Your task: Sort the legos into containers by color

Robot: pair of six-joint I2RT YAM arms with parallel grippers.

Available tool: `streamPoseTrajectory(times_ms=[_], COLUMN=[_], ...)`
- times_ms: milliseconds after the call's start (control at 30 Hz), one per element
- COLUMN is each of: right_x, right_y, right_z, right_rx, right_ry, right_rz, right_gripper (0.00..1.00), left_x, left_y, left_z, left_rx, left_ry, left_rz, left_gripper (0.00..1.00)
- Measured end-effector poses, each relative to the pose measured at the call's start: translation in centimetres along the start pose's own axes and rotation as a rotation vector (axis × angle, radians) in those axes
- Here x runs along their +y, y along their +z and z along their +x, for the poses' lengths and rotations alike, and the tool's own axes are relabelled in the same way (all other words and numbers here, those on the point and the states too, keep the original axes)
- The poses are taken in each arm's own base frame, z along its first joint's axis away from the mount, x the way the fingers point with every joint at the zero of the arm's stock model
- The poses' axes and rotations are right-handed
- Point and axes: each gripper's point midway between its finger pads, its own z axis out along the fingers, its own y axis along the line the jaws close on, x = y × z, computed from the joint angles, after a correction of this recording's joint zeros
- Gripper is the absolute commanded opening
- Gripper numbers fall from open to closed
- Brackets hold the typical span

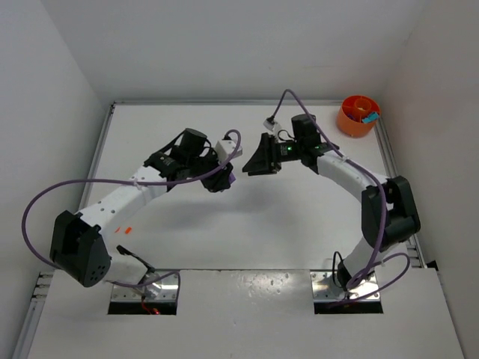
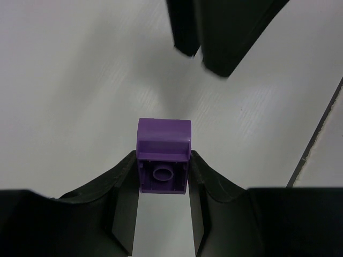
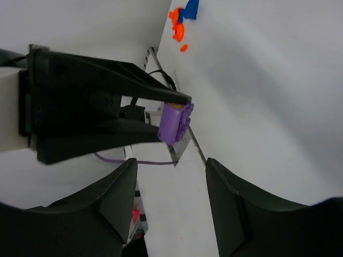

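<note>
From above we are seeing only a sliver of the purple brick [image 1: 231,179], because the left gripper [image 1: 221,180] is covering most of it. The left wrist camera is showing it plainly: the fingers [image 2: 126,179] are pinching it from both sides, with its hollow underside facing the lens. The right gripper [image 3: 171,163] is standing partly open with nothing in it, facing the brick from close by without touching it. In the left wrist view its tips are running out of the top edge, blurred.

The orange tub [image 1: 358,117] is sitting at the far right corner of the table [image 1: 299,224], well apart from both grippers. Something cyan is lying inside it, but we are not making out the rest. Small orange bits [image 1: 127,227] are lying near the left arm, too tiny to identify. The right wrist camera is catching a blue piece [image 3: 191,8], partly cut off, beside some orange ones.

The table is plain white, and white walls [image 1: 224,45] are closing it in.
</note>
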Motion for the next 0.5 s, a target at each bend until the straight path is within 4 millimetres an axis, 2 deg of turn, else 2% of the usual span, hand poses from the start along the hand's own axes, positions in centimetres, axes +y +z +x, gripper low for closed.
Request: streamPoseTrajectory(times_ms=[100,267,500], right_x=[-0.1,-0.6,-0.6], right_y=[1.9,4.4,5.5], right_z=[1.1,3.0,2.8], right_rx=[0.051,0.126,0.142], right_ry=[0.025,0.061,0.055], right_rz=[-0.009,-0.007,-0.005], right_gripper=[0.55,0.55,0.55], left_x=[-0.6,-0.4,0.0], left_y=[0.6,0.6,0.4], left_z=[-0.2,-0.6,0.3], left_rx=[0.012,0.010,0.049], left_ry=[0.008,0.017,0.006], left_rz=[-0.006,-0.031,-0.062], left_gripper=[0.27,0.27,0.27])
